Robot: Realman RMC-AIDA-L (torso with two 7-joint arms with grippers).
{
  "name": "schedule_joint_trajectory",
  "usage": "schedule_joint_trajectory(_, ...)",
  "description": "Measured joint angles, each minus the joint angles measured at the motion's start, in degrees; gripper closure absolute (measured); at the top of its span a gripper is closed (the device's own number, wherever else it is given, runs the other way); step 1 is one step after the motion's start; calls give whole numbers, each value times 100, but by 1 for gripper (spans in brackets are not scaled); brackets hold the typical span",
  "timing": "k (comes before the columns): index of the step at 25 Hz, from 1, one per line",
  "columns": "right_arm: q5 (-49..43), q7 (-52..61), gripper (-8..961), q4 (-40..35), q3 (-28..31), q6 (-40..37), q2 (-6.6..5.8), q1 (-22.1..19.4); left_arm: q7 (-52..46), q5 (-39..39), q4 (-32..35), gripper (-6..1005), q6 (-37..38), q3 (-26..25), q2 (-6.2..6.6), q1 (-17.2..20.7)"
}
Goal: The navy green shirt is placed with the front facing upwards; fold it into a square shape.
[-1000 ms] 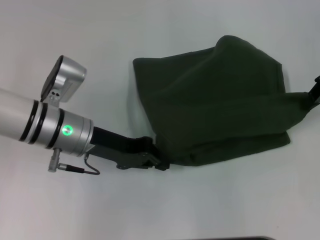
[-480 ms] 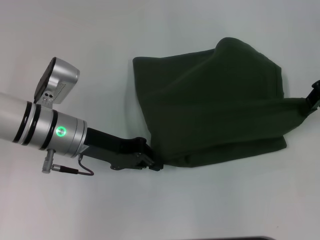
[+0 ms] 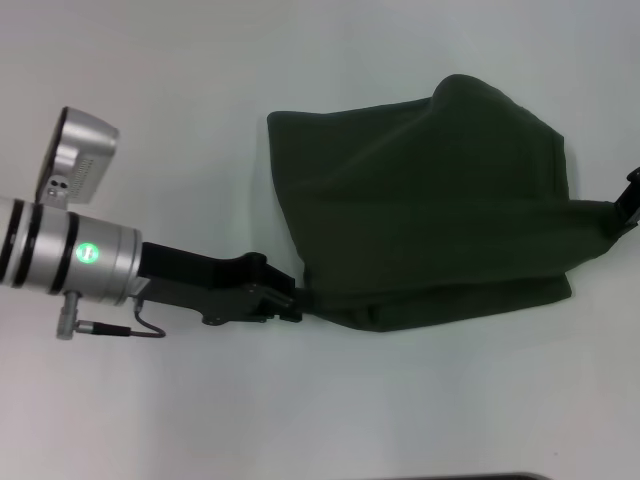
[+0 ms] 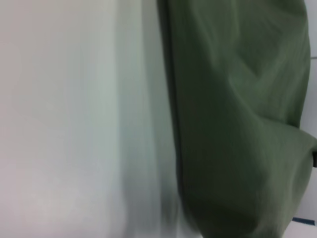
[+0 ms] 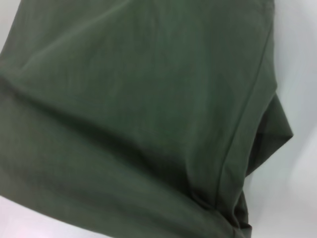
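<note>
The navy green shirt point(image 3: 430, 210) lies in a rough folded block on the white table, plain green side up with no lettering showing. My left gripper point(image 3: 293, 303) is low at the shirt's near-left corner, touching the cloth edge. At the right edge of the head view my right gripper point(image 3: 630, 203) is shut on the shirt's right side, and the cloth is drawn up to a point there. The left wrist view shows the shirt point(image 4: 237, 124) beside bare table. Folds and a hem of the shirt point(image 5: 138, 109) fill the right wrist view.
The white table point(image 3: 200, 100) extends around the shirt on all sides. A dark strip point(image 3: 470, 477) lies along the table's near edge. My left arm's silver wrist point(image 3: 70, 250) reaches in from the left.
My left arm has drawn back to the left, its gripper sliding from under the shirt's near-left corner to its edge. The shirt's near edge has shifted slightly. The right gripper has barely moved.
</note>
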Motion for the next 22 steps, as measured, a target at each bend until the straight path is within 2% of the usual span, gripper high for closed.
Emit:
schedule_joint_trajectory(4,0,33,913,9,28,36,-39,1,5,-4,86,917,40,-32,48,81)
schedule_joint_trajectory(5,0,44,909,9,30,37,-46,3,2,-3,173,875,76,-50,57,123)
schedule_joint_trajectory(8,1,67,786,0,40,37,-91,11,-19,0,265,747,118,-96,107,165)
schedule_joint_trajectory(10,0,77,704,-16,83,35,-137,18,-43,-11,298,670,165,-177,191,199)
schedule_joint_trajectory(13,4,88,604,-60,238,14,-230,50,-52,-5,424,565,330,-468,296,244)
schedule_joint_trajectory(16,43,91,503,-171,487,1,-295,102,-44,-20,657,478,613,-819,346,273)
schedule_joint_trajectory(19,186,91,504,-247,668,13,-282,168,-11,-46,954,427,1006,-1129,262,205)
schedule_joint_trajectory(22,543,88,505,-238,693,85,-215,212,-5,-23,1131,410,1288,-1148,48,-10)
